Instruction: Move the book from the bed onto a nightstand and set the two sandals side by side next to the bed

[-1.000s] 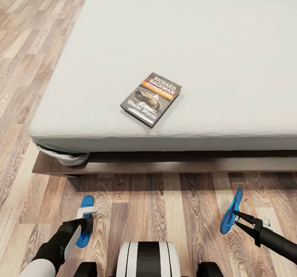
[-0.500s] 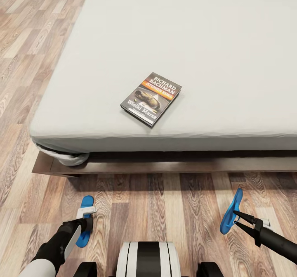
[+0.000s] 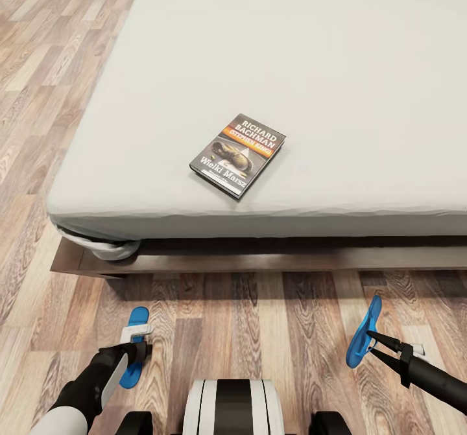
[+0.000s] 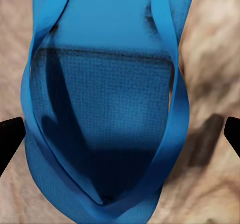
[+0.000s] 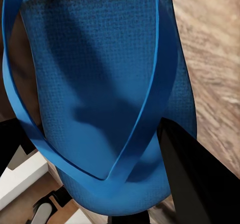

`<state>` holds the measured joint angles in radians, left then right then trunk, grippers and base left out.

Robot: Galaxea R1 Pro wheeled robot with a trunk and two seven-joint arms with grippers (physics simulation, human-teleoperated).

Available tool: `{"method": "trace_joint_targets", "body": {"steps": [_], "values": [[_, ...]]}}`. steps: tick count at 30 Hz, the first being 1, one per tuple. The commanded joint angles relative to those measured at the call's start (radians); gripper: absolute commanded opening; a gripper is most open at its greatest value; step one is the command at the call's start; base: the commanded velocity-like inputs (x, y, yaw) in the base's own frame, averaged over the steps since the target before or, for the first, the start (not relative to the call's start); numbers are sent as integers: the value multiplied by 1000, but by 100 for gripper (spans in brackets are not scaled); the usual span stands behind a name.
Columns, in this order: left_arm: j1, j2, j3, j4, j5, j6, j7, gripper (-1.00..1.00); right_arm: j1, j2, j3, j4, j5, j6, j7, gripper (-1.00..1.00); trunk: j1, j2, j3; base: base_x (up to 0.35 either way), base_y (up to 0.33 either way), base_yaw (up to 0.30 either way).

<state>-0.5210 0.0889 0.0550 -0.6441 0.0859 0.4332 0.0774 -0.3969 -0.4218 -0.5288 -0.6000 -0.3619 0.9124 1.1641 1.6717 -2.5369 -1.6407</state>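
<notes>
The book (image 3: pixel 237 155) lies flat on the light-grey mattress of the bed (image 3: pixel 292 52), near its front edge. One blue sandal (image 3: pixel 136 321) lies flat on the floor at the left, in front of the bed. My left gripper (image 3: pixel 135 352) hovers right over it, open. In the left wrist view its black fingertips (image 4: pixel 11 136) stand wide on either side of the sandal (image 4: pixel 107 108). The other sandal (image 3: pixel 362 334) is tipped up on its edge at the right, with my right gripper (image 3: pixel 369 342) shut on it. In the right wrist view a black finger (image 5: pixel 192 179) presses on that sandal (image 5: pixel 95 88).
The bed's dark wooden frame (image 3: pixel 259 257) runs across in front of me, with a bunched sheet corner (image 3: pixel 107 247) at its left end. Wood-plank floor (image 3: pixel 253 318) lies between the two sandals and along the bed's left side. My base (image 3: pixel 232 406) is at the bottom.
My left gripper is still over the left sandal. The right gripper, its sandal and the book have held still.
</notes>
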Motion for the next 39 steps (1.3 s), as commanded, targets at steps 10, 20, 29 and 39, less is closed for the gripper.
{"method": "trace_joint_targets", "body": {"steps": [10,20,29,39], "values": [[0,0,1,-2,11,6,5,100,0,0,-1,0,-2,7,0,-100,-3,1,23,0,0,0],[1,0,0,-2,9,7,5,100,0,0,-2,0,-2,7,0,-100,-7,4,61,0,0,0],[0,7,2,-7,13,9,-3,100,0,0,-2,4,-3,7,0,-100,-9,4,73,0,0,0],[1,66,4,-21,14,50,-255,100,0,0,-1,6,-2,7,0,-100,-9,4,73,0,0,0]]}}
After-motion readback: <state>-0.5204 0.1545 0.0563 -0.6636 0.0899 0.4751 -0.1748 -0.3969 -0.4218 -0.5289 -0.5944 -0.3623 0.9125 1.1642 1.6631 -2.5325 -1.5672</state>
